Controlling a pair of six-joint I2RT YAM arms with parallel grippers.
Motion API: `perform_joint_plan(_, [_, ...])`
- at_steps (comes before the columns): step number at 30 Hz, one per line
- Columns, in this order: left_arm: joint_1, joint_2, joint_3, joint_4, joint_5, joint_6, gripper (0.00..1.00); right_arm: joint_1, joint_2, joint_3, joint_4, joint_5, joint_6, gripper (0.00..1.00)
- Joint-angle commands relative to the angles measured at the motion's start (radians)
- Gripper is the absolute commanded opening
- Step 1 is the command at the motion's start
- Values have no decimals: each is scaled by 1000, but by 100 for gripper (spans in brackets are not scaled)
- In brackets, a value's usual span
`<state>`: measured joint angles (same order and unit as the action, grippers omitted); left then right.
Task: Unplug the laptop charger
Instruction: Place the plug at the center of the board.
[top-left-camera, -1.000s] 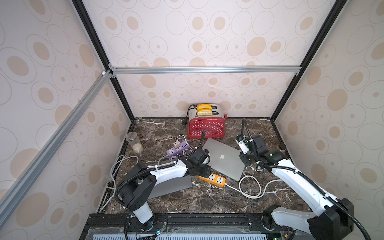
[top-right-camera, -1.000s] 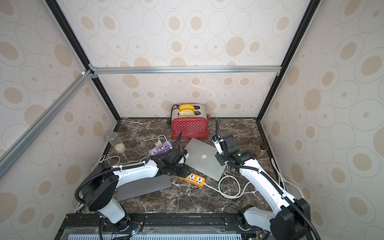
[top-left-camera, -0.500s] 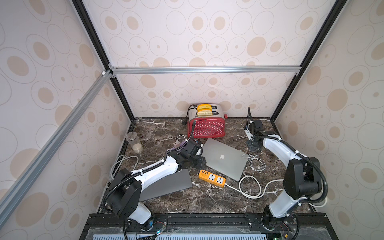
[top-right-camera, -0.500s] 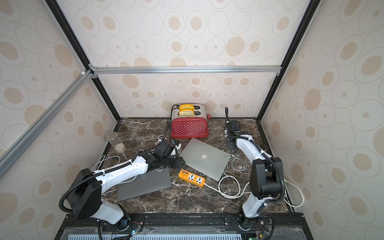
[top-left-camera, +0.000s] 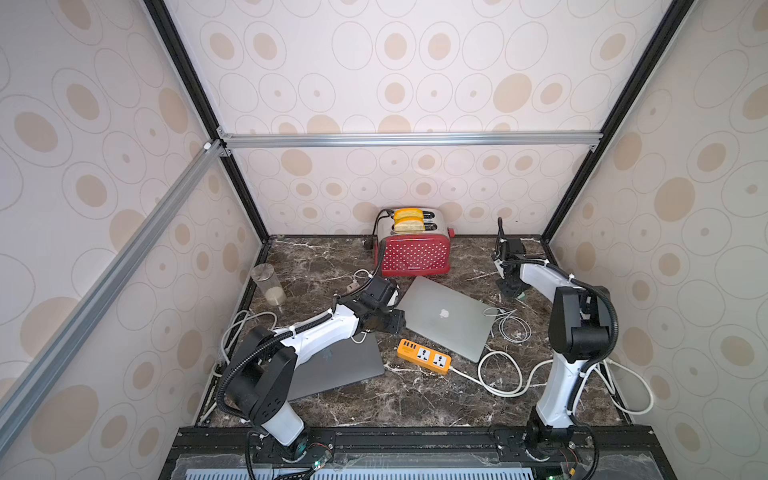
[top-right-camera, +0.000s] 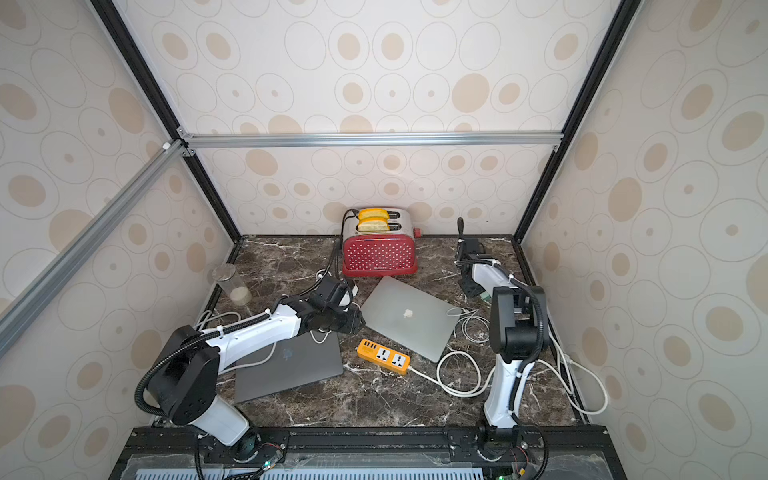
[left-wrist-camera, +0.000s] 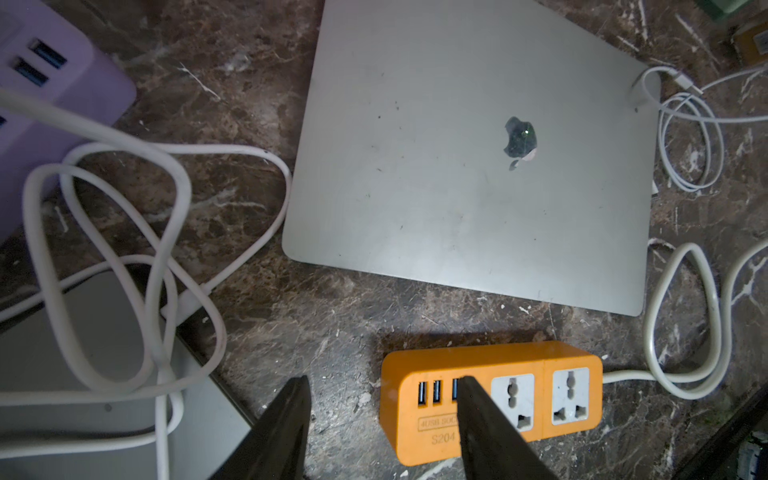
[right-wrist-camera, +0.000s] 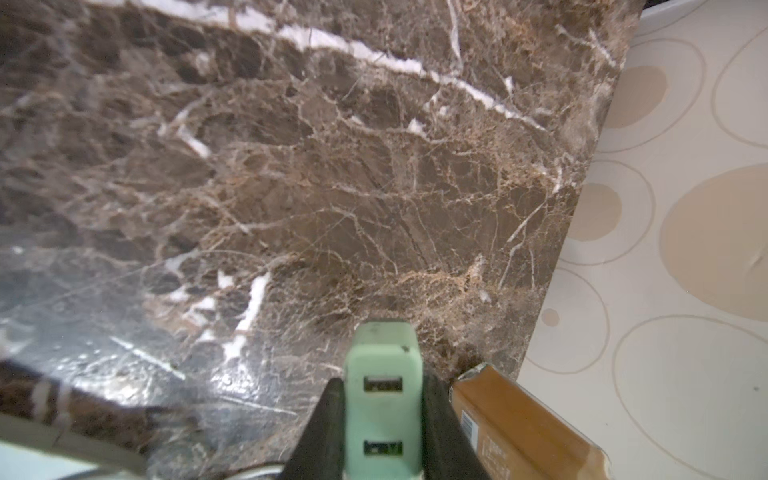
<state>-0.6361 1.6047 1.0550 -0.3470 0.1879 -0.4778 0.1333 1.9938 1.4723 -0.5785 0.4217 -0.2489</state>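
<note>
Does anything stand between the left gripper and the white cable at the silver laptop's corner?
Only the silver laptop itself: its flat closed lid lies between the open left gripper and the white cable. Nothing rises above the lid.

two laptops are counted in a top view: a silver laptop (top-left-camera: 446, 318) at centre and a dark laptop (top-left-camera: 340, 365) at lower left. two power strips are seen, an orange strip (top-left-camera: 424, 356) and a purple strip (left-wrist-camera: 50, 83). one toaster (top-left-camera: 413, 253) is seen, with two bread slices (top-left-camera: 409, 214) in it. one glass (top-left-camera: 268, 284), one green charger (right-wrist-camera: 382, 399) and one brown box (right-wrist-camera: 523, 428) are counted.
</note>
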Motion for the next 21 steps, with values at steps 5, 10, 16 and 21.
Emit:
perform_joint_plan(5, [19,34,50,-23,11,18,58,0,61,63,10,3,-21,17])
perform_joint_plan(10, [20,34,45,-21,10,12,58,0,75,50,37,-4,-17,20])
perform_joint_plan(16, [19,43,45,-8,29,3,58,0,68,26,47,-36,-6,31])
perform_joint_plan(21, [19,38,33,0,37,-3,58,0,59,13,49,-72,9,37])
